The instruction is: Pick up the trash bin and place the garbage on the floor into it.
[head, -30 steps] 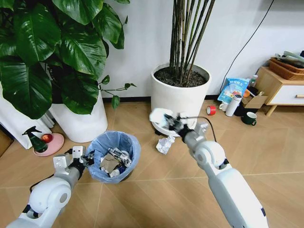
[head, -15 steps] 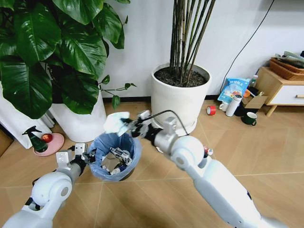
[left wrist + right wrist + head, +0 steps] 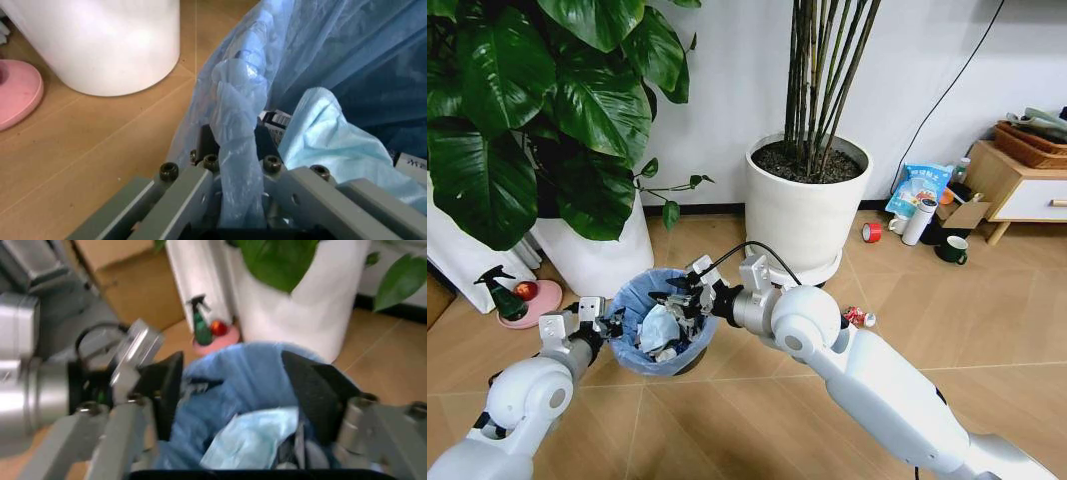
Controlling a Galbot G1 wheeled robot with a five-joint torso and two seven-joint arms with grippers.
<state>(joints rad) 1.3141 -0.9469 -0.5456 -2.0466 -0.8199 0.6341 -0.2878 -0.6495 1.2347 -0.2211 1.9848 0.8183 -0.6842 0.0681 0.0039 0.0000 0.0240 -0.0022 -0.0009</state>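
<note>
Bin [image 3: 665, 322] and bag are sitting on the floor [image 3: 727, 420] in front of the robot, near two big white pots [image 3: 805, 215]. The left gripper [image 3: 609, 323] is pinching the blue bag at the bin's rim — in the left wrist view the bag [image 3: 237, 150] is squeezed tight between the fingers. The right gripper [image 3: 679, 298] is hanging just over the bin's mouth with its fingers [image 3: 308, 395] spread apart and nothing between them. A pale blue-white crumpled piece [image 3: 659, 328] is lying inside the bin with other scraps. A red can [image 3: 859, 317] is lying on the floor on the robot's right — well apart from the bin.
</note>
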